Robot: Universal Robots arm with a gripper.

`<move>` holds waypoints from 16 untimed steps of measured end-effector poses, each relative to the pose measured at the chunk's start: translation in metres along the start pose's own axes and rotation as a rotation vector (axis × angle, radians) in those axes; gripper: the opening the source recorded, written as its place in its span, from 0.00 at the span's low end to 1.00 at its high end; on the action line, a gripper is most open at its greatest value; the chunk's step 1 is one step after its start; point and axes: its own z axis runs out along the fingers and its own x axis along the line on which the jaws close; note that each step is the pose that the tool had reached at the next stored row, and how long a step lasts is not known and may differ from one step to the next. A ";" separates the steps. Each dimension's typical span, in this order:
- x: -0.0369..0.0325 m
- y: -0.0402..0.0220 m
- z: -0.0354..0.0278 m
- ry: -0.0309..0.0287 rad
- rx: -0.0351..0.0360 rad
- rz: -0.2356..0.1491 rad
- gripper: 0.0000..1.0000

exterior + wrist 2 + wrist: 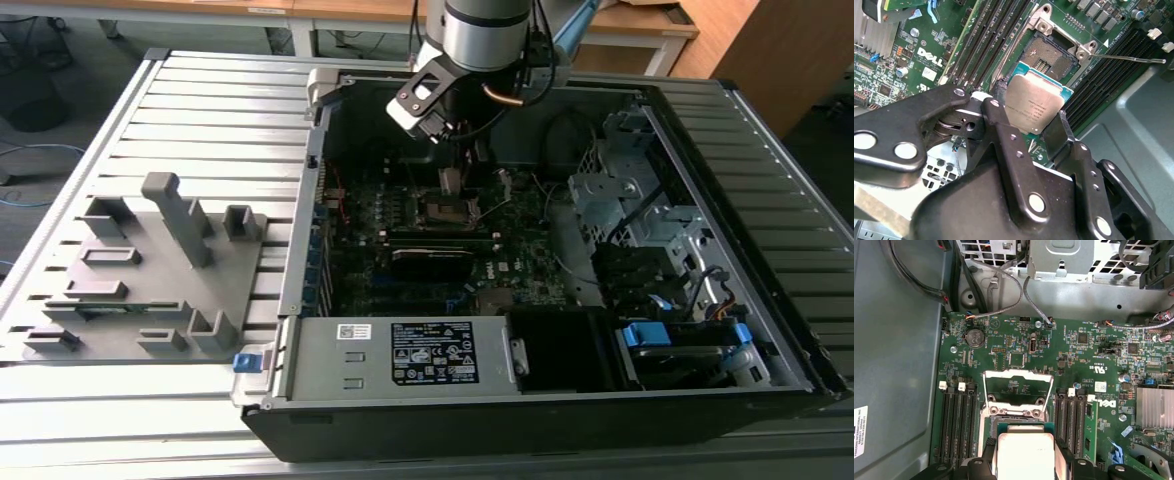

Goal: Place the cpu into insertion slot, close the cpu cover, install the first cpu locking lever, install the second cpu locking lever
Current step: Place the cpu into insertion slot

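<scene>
The black two-fingered tool (1030,112) is clamped shut on the small flat square cpu (1038,97), a chip with a dull silver-grey metal top and a green rim. One of the black fingers (999,125) presses on each of two opposite edges. The chip hangs over the near edge of the small square insertion slot (1049,52), whose dark centre and silvery metal rim lie open to view beyond it. In the first wrist view the thin silvery metal-frame cpu cover (1019,373) stands swung up on the slot's far side, the board showing through its cut-out centre. A thin silvery wire lever (1129,59) juts out from one corner of the slot across a bank of long black memory slots (956,425). All this sits on a green motherboard (1004,337) inside an open black-and-grey computer case (534,432). From where I stand, the silver-grey arm (478,30) reaches down into the case. The case rests on a grey slatted tabletop (200,100), with a grey moulded fixture (147,300) just beside it on the exterior view's left.
</scene>
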 end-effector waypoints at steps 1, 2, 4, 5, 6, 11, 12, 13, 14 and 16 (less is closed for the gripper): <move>0.0000 0.0000 0.0000 0.0000 0.0000 0.000 0.54; 0.0000 0.0000 0.0000 0.0000 0.0000 0.000 0.54; 0.0000 0.0000 0.0001 0.0000 0.0000 0.000 0.54; 0.0000 0.0000 0.0004 0.0003 -0.0002 0.000 0.54; 0.0001 0.0000 0.0009 0.0005 -0.0003 0.000 0.54; 0.0000 -0.0019 0.0056 0.0001 -0.0001 0.000 0.54; 0.0000 -0.0025 0.0066 0.0001 -0.0001 0.000 0.54; 0.0000 -0.0030 0.0076 0.0001 -0.0001 0.000 0.54; 0.0001 -0.0034 0.0084 0.0000 -0.0001 0.000 0.54; 0.0000 -0.0034 0.0086 -0.0001 0.0001 0.000 0.54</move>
